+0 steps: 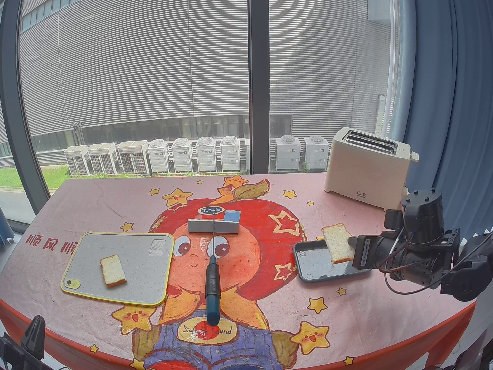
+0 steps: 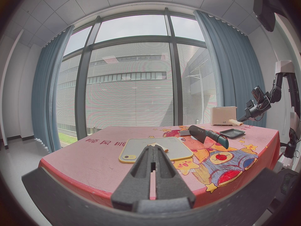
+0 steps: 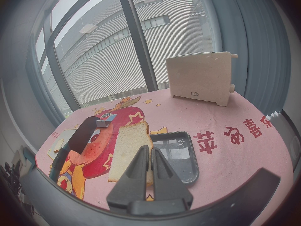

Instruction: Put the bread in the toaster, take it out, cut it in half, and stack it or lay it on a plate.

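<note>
Well, my right gripper (image 3: 149,149) pinches the bread (image 3: 130,145) just above the tray (image 3: 185,160). My left gripper (image 2: 152,149) is closed and empty.

On your right, the right pincer (image 1: 352,242) is clamped on the edge of a slice of bread (image 1: 337,241), over the far side of a dark tray (image 1: 314,271). The toaster (image 1: 367,166) stands behind it on the worktop (image 1: 287,314). At centre a knife (image 1: 212,278) lies, blade in a stand (image 1: 226,225). On your left, a cutting board (image 1: 141,283) carries a smaller piece of bread (image 1: 112,270).
</note>
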